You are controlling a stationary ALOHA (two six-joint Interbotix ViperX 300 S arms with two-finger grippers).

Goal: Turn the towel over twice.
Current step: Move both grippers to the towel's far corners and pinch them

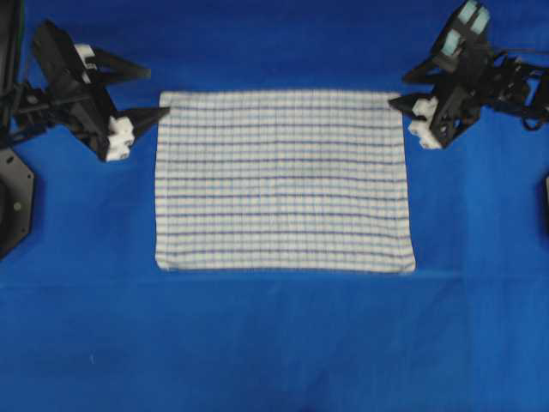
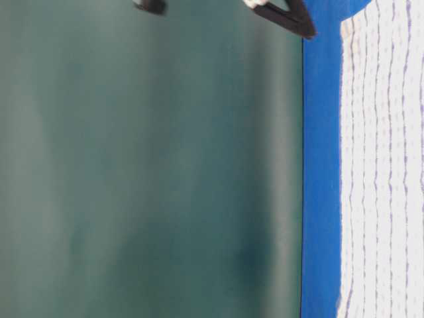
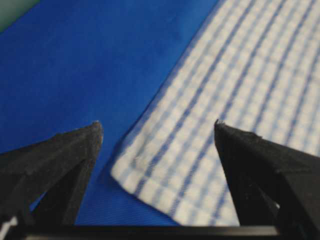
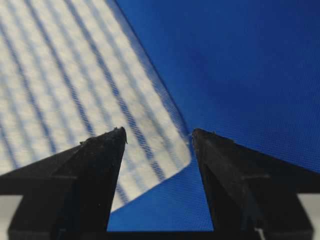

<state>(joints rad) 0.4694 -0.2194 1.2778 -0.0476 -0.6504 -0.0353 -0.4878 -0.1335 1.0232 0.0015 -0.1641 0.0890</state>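
While the towel [image 1: 283, 180] lies flat, both end effectors gape.
Left end effector [image 1: 159, 90] at ten o'clock corner, right end effector [image 1: 397, 93] at two o'clock.

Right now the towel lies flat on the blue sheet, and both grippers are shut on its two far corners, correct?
Not quite. The towel does lie flat on the blue sheet, but neither gripper is shut on it. Both wrist views show the left gripper and the right gripper with fingers spread wide, each straddling a far corner without gripping it.
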